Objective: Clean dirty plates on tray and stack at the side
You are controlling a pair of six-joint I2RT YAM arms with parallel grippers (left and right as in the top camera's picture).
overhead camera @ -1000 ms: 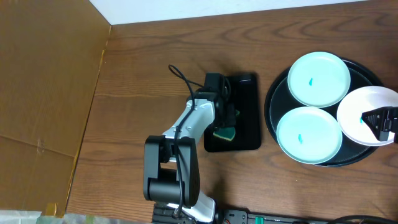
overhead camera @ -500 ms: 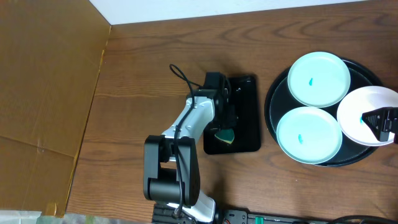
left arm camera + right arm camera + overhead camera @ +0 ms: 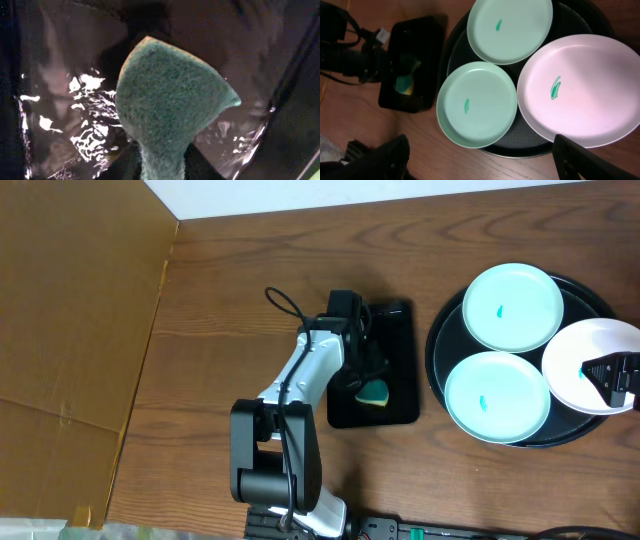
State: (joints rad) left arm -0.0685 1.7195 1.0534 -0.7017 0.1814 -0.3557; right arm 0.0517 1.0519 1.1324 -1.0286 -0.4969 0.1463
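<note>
White plate [image 3: 570, 355] lies seemingly beneath right pincer [image 3: 600, 376].

Dark wood-grain table [image 3: 230, 290] (glossy), brown cardboard sheet [image 3: 70, 310] left, white wall [image 3: 400, 192] behind.

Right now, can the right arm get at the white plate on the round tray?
Probably yes: the right end effector hangs open above the white plate, and nothing covers that plate.
</note>
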